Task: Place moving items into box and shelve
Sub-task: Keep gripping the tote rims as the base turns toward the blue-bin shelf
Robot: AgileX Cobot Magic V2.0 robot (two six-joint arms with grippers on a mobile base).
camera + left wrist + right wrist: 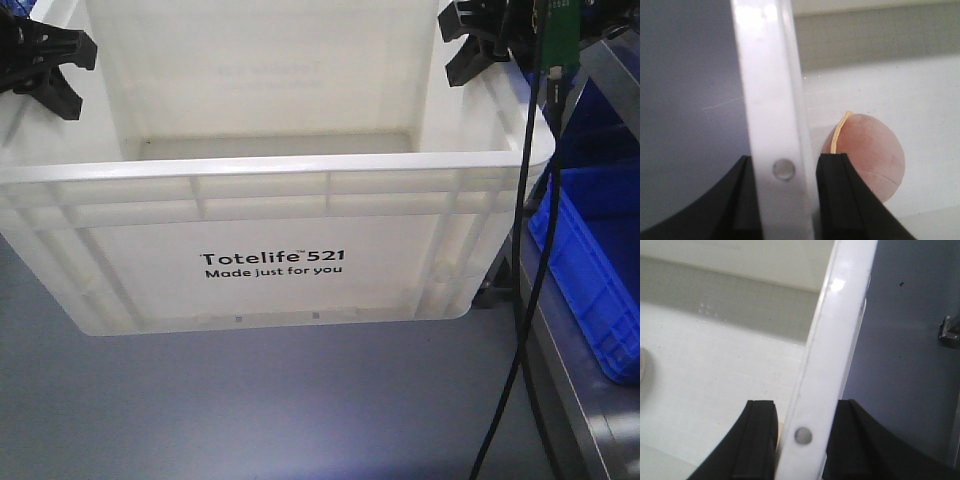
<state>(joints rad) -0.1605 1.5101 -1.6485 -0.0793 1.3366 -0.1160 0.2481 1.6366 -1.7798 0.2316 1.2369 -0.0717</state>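
Note:
The box, a large white crate with black "Totelife 521" print on its near side, fills the front view and hangs above the grey floor. My left gripper is shut on its left rim, one black finger on each side of the rim, as the left wrist view of this gripper shows. My right gripper clamps the right rim the same way, seen close in the right wrist view. A brown rounded item with a yellow edge lies inside on the box's floor.
Blue plastic bins sit on a metal shelf frame at the right. A black cable hangs down in front of them from the right arm. Grey floor lies below the box.

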